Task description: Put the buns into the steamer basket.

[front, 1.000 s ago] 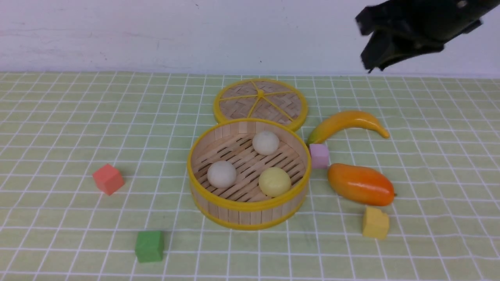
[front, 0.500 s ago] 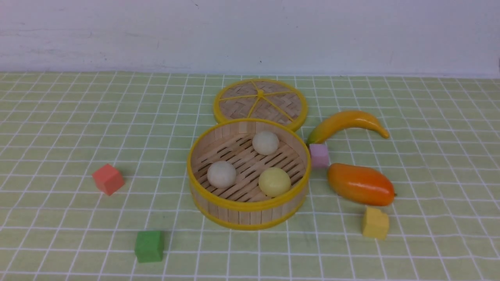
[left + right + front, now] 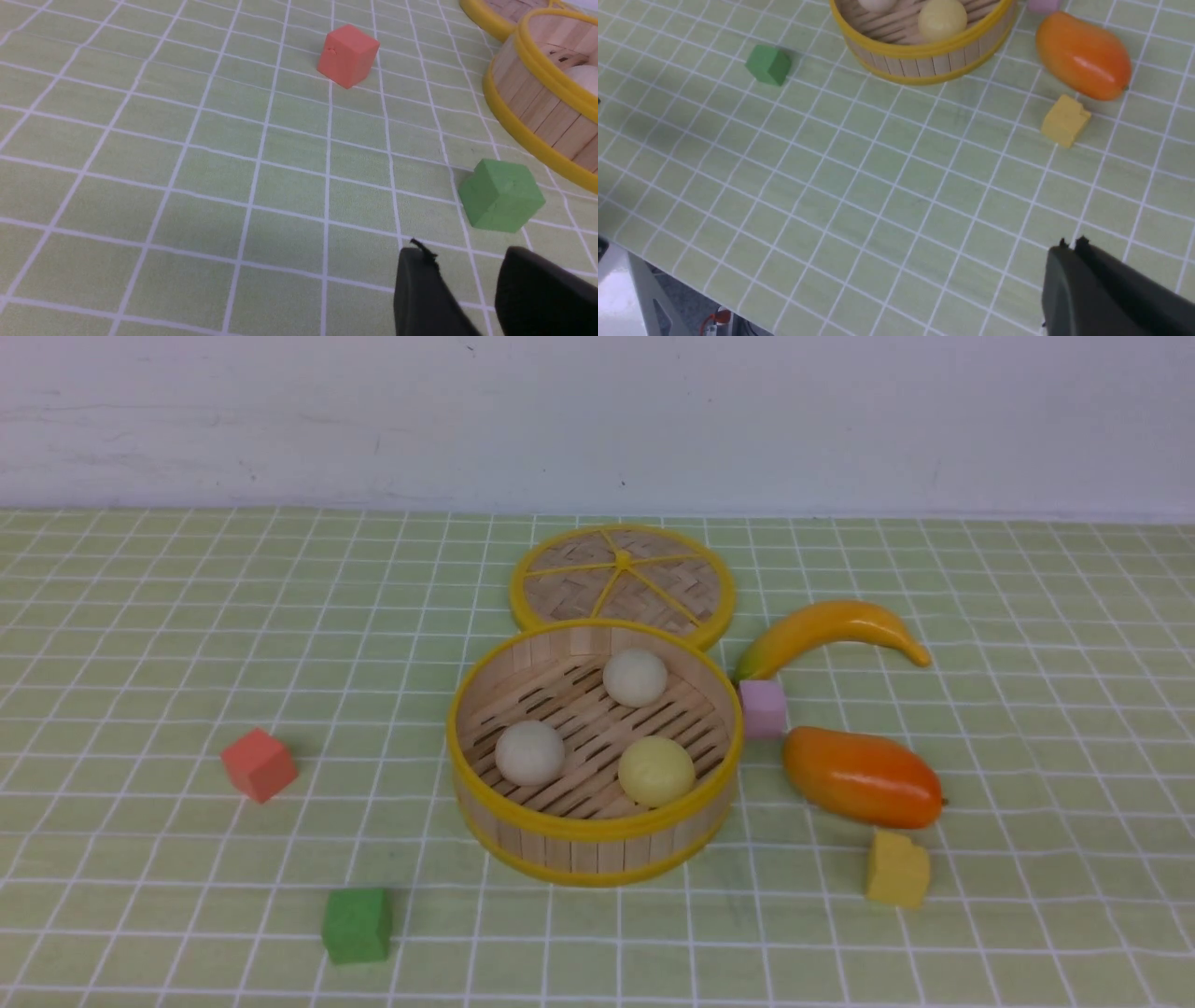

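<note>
All three buns (image 3: 607,733) sit on the slatted floor of the steamer basket (image 3: 523,840), so the job looks done. That's probably why both arms hang off to the sides with nothing held: left gripper (image 3: 467,273) fingers apart near the green cube (image 3: 501,195), right gripper (image 3: 1071,249) pinched closed, empty.
</note>
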